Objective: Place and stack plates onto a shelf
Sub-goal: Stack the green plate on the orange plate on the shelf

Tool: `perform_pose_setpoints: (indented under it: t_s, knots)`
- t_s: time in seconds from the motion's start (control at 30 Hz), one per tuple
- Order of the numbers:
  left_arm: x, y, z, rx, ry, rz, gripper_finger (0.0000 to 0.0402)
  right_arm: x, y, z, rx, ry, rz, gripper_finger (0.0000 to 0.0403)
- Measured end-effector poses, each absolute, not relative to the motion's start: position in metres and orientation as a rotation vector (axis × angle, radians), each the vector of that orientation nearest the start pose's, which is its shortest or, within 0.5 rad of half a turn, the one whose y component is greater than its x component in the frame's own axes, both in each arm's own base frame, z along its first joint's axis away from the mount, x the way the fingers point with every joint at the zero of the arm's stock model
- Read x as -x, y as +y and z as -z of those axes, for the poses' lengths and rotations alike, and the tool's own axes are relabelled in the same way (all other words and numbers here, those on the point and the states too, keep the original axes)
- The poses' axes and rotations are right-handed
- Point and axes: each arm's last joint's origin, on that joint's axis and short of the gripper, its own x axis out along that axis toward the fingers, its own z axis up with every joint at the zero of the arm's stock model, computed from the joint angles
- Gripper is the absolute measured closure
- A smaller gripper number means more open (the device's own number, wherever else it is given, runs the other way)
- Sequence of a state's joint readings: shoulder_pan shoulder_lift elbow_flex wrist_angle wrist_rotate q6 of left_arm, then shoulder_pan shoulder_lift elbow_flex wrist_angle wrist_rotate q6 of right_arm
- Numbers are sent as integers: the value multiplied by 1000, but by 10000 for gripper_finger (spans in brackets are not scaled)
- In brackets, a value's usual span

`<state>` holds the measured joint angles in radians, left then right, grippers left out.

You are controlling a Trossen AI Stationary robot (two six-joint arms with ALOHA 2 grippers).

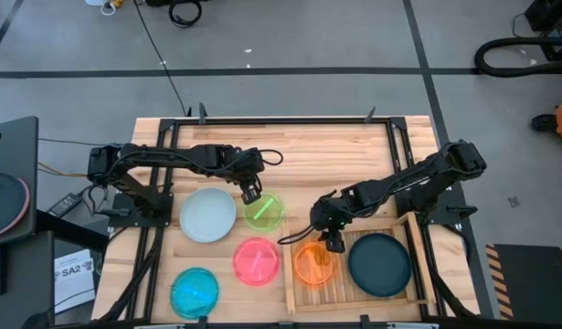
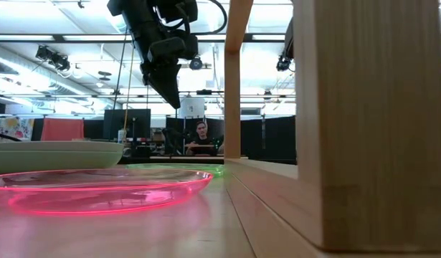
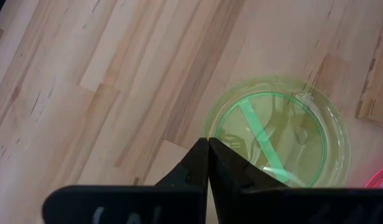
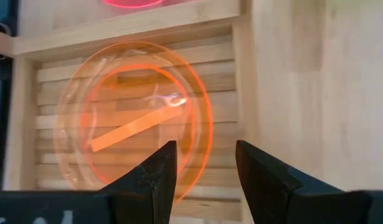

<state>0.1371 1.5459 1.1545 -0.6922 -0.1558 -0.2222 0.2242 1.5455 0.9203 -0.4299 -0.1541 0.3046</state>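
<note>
A: Left side?
B: Cyan plate (image 1: 194,291) at near edge, white plate (image 1: 207,215) behind it. Left gripper (image 1: 250,194) hangs over the green plate (image 1: 263,211) rim, jaws clenched, empty. Pink plate (image 1: 257,260) just beside the shelf (image 1: 418,265).
A: Right side?
B: Orange plate (image 1: 312,263) lies in the shelf's left half, teal plate (image 1: 379,264) in its right half. Right gripper (image 1: 334,243) above the orange plate, jaws released, nothing grasped.

One marking is legible: "SA2" is printed in dark letters on a white sheet of paper (image 1: 76,270) lying on the floor beside the bench's left edge. The smaller print below it cannot be made out.
</note>
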Motion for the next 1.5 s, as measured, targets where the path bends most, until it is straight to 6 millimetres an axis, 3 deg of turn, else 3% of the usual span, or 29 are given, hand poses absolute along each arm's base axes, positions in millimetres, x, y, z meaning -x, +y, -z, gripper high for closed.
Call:
perform_pose_setpoints:
  t_s: [0.2,0.57,0.8,1.27,1.5]
  knots:
    - [-304,47,-244,180,1056,-378,367,-283,62,-186,-193,1155,-156,232]
    - [-304,46,-244,192,1054,-381,284,-279,54,-184,-186,1209,-135,233]
    - [-306,54,-241,252,1066,-338,276,-279,54,-184,-186,1207,-136,233]
    - [-324,80,-173,379,1281,-298,276,-279,54,-184,-186,1203,-137,233]
    - [-327,84,-153,389,1342,-281,276,-279,55,-184,-187,1203,-137,234]
